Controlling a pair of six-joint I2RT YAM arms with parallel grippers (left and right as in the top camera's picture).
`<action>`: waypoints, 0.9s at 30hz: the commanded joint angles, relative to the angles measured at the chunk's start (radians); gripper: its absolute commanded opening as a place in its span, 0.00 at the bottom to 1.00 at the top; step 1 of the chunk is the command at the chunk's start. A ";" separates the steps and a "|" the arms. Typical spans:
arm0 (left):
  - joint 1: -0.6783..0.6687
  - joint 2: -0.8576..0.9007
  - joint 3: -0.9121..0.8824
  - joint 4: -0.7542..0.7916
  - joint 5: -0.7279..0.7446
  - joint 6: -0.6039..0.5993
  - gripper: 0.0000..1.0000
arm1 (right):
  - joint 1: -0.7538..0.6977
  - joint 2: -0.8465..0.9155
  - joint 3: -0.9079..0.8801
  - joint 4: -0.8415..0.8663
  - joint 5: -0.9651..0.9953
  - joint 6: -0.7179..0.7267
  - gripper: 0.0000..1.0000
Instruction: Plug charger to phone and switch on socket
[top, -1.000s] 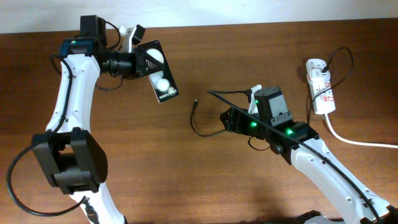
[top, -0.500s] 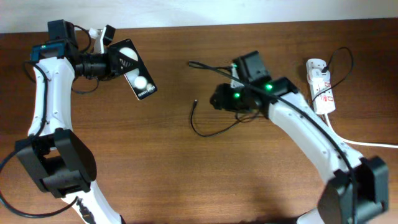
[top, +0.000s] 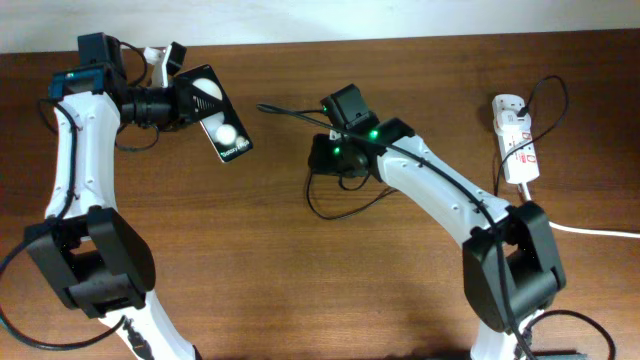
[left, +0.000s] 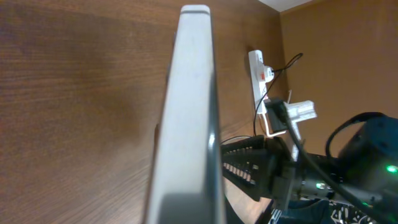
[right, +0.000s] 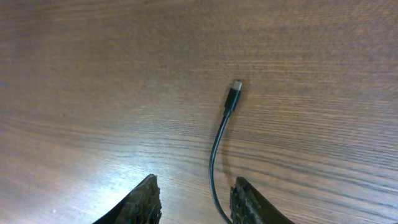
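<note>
From overhead, my left gripper (top: 196, 97) is clamped on the phone (top: 228, 132), holding it tilted at the far left, seemingly clear of the table (top: 300, 300). My right gripper (top: 322, 160) hangs over the end of the charger (top: 325, 212), whose loop lies on the wood just below it. The socket (top: 515, 140) sits well apart at the far right, its white cord (top: 580, 228) trailing off the edge, and I cannot tell whether its switch is on. By my judgement nothing is mated yet: pinching the cable, plugging it into the phone and pressing the switch are all left. My left wrist view is mostly the phone (left: 189, 112) seen edge-on, with the socket (left: 260, 68) far behind across bare brown wood. My right wrist view shows my fingers (right: 138, 202) spread, the charger (right: 214, 155) running between them unpinched and its connector tip (right: 235, 87) lying flat ahead; the tabletop is clean grained wood, glossy in patches
</note>
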 joint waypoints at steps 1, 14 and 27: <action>0.003 -0.024 0.016 -0.005 0.006 0.002 0.00 | 0.007 0.046 0.021 0.018 0.014 0.050 0.38; 0.003 -0.024 0.016 -0.013 0.006 0.003 0.00 | 0.025 0.161 0.021 0.108 0.029 0.090 0.27; 0.003 -0.024 0.016 -0.025 0.007 0.002 0.00 | 0.026 0.264 0.021 0.167 0.027 0.090 0.26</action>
